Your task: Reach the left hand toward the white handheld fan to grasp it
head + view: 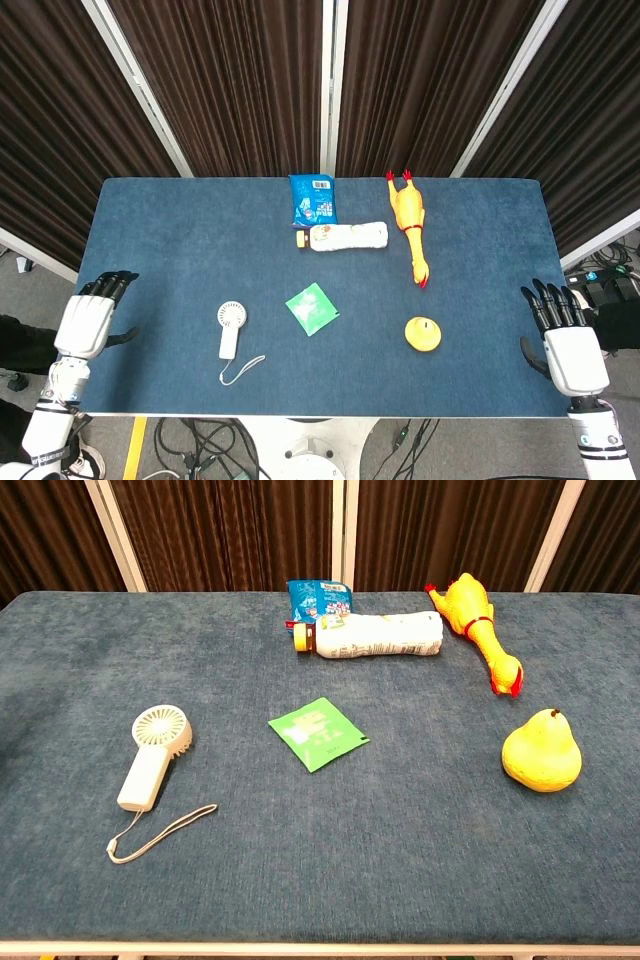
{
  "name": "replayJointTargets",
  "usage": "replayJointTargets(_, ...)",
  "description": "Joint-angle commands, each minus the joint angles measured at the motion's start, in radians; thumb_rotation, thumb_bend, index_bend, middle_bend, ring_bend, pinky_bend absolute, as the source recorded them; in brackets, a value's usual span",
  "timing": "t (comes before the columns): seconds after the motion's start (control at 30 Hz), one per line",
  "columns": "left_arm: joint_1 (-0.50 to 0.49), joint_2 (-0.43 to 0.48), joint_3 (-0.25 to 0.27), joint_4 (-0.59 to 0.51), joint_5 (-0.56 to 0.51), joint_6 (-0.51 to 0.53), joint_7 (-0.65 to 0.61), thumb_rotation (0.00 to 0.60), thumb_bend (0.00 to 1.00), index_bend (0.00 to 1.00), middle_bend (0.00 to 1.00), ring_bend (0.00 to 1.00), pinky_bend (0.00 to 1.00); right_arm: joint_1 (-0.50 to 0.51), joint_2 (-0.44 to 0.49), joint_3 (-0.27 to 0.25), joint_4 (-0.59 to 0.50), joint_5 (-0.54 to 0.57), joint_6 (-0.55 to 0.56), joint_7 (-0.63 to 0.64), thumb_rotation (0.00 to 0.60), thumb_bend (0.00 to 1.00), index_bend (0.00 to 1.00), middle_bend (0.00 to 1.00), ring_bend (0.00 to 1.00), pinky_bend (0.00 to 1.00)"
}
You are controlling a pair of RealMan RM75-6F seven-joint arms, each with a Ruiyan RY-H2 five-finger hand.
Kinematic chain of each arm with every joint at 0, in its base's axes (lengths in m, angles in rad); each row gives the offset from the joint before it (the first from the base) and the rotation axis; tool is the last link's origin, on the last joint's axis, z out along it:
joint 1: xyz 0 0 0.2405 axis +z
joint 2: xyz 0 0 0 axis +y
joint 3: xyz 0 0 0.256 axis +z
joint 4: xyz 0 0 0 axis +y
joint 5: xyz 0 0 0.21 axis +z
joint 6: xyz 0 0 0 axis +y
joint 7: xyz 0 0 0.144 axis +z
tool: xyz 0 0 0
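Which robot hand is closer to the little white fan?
Left. The left hand sits just off the table edge beside the white fan; the right hand is across the table, far side.

**Setting: robot test lab**

I am working in what reads as a lab or data-collection bay. The blue-covered table [150, 215] stands alone before dark pleated curtains [230, 80] hung between white frame posts [135, 75]. Loose cables [230, 440] lie on the grey floor under the near edge. More equipment sits at the right margin [610, 280], though I cannot identify it at this resolution. The assorted props on the table suit test use.
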Motion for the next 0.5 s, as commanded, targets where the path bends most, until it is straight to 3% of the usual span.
replayJointTargets(0.03, 0.0, -0.004, 0.0, 0.005, 0.004, 0.003, -0.003, 0.6, 0.08, 0.17, 0.19, 0.16, 0.34, -0.002, 0.001, -0.001, 0.0, -0.003, 0.004, 0.002, 0.6, 0.31, 0.0, 0.0, 0.0, 0.01)
replayJointTargets(0.2, -0.001, -0.007, 0.008, 0.002, 0.015, -0.001, -0.012, 0.6, 0.09, 0.17, 0.21, 0.18, 0.37, -0.004, 0.006, -0.002, -0.002, -0.008, 0.011, 0.009, 0.6, 0.31, 0.0, 0.0, 0.0, 0.01)
replayJointTargets(0.3, -0.008, -0.003, 0.022, -0.001, 0.043, -0.009, -0.025, 0.6, 0.1, 0.17, 0.32, 0.39, 0.5, -0.004, 0.007, 0.002, -0.001, -0.005, 0.015, 0.014, 0.6, 0.31, 0.0, 0.0, 0.0, 0.01)
replayJointTargets(0.37, -0.015, 0.001, 0.037, -0.006, 0.062, -0.024, -0.034, 0.6, 0.14, 0.18, 0.48, 0.59, 0.63, -0.005, 0.008, 0.003, 0.0, -0.003, 0.015, 0.017, 0.6, 0.31, 0.0, 0.0, 0.0, 0.01)
replayJointTargets(0.5, -0.035, 0.008, 0.081, -0.02, 0.124, -0.061, -0.063, 0.6, 0.25, 0.18, 0.67, 0.74, 0.71, -0.005, 0.011, 0.002, 0.0, -0.002, 0.013, 0.02, 0.6, 0.31, 0.0, 0.0, 0.0, 0.01)
